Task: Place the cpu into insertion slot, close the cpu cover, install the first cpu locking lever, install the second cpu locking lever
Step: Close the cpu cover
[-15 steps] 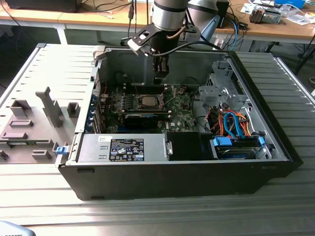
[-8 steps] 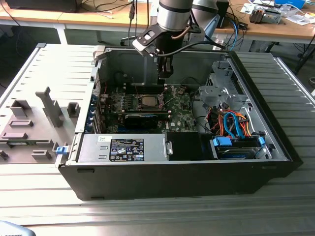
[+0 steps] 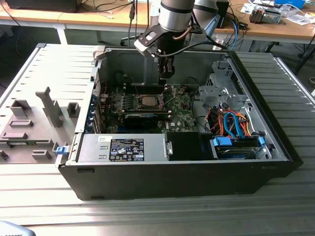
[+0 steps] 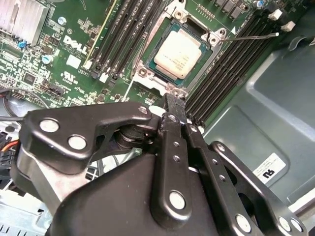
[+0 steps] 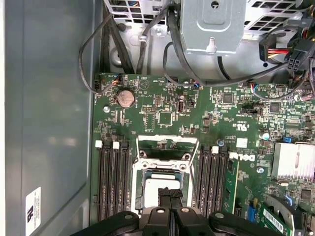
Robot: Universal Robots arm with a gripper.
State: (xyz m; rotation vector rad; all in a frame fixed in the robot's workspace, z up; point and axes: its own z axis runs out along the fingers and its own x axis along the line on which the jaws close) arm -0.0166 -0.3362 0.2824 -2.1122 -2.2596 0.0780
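My black metal pincer (image 4: 173, 102), its fingers pressed together on nothing, hangs close over the square black silver-rimmed insertion slot (image 4: 145, 69) near the middle of the green circuit board (image 4: 59, 73), where the small flat silver-grey cpu (image 4: 178, 51) lies seated.

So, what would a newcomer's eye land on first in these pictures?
The open computer case dominates the exterior view, with the robot arm reaching down into it. In both wrist views the silver cpu sits in the insertion slot on the green motherboard, and the black claw, shut and empty, is near the slot's edge.
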